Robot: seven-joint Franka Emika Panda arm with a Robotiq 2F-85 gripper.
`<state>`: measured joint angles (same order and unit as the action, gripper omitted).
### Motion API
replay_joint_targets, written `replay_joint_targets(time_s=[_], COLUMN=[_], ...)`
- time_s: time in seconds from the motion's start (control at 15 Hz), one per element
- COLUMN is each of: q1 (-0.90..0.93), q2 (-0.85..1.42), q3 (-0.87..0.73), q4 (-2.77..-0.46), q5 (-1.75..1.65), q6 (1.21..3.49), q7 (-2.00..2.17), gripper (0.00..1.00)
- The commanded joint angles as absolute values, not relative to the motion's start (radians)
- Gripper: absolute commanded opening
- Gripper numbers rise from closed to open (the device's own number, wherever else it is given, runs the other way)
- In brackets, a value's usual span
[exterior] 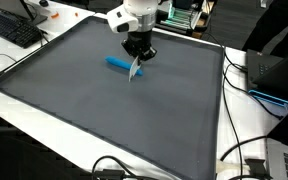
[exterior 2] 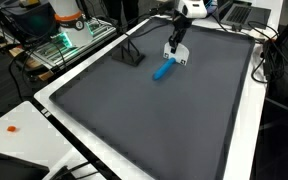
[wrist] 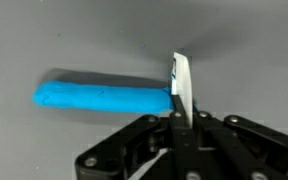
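My gripper (wrist: 182, 118) is shut on a thin white flat piece (wrist: 181, 82) that stands upright between the fingertips. The piece's lower edge is at the right end of a long blue bar (wrist: 102, 97) lying on the dark grey mat (wrist: 74, 40); I cannot tell if they touch. In both exterior views the gripper (exterior: 137, 58) (exterior 2: 175, 50) hangs over the far part of the mat. There the white piece (exterior: 135, 71) (exterior 2: 181, 60) is at one end of the blue bar (exterior: 117, 63) (exterior 2: 163, 70).
The grey mat (exterior: 104, 110) has a raised dark border. A keyboard (exterior: 14, 28) and cables (exterior: 246, 150) lie outside it, and a dark laptop (exterior: 276, 70) stands beside it. A small black stand (exterior 2: 132, 55) sits on the mat's edge, near a rack (exterior 2: 69, 40).
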<state>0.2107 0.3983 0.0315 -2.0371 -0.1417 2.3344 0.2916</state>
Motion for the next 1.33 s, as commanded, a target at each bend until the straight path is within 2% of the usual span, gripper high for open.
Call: replay_joint_targets(time_s=[0.0, 0.4, 1.27], q1=[0.180, 0.147, 0.092], q2=[0.396, 0.365, 0.269], q3=[0.076, 0.105, 0.067], q4=[-2.052, -2.059, -2.102], q5=[-0.045, 0.070, 0.057], q6=[2.239, 2.227, 2.294], q7=[0.231, 0.140, 0.134], gripper=[0.01, 0.01, 0.01])
